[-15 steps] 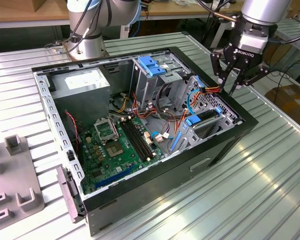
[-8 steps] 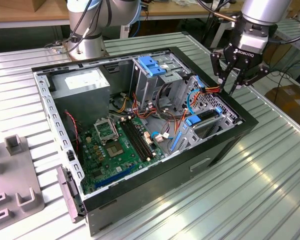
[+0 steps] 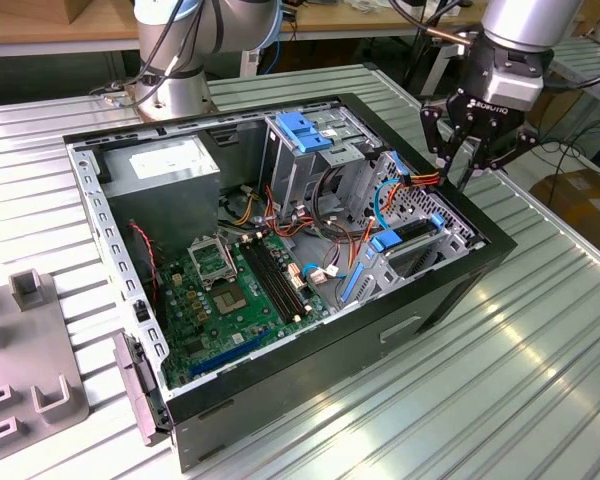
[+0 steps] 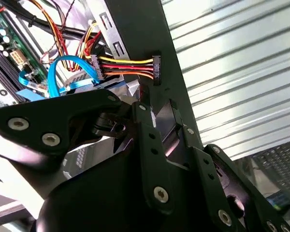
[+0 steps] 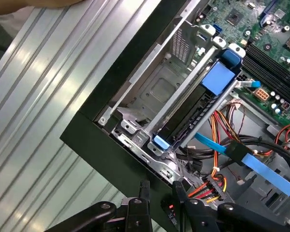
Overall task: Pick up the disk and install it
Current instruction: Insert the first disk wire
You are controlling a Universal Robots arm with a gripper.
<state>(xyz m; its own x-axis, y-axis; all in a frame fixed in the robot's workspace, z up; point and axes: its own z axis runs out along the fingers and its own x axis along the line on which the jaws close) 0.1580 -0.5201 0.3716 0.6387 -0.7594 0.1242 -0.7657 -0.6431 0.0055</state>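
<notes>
Black end effector [image 3: 477, 150] hovers over open computer case [image 3: 460, 262] — print reads ROBOTIQ.

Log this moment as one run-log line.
hand: above computer case rim, near drive cage | grip: unclear | disk: not identified | power connector: hanging by hand

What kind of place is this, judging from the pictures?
Probably a robotics lab or test workshop. An open computer case lies on a ribbed metal table, a robot arm's gripper hangs over its rim, and cardboard boxes stand behind.
</notes>
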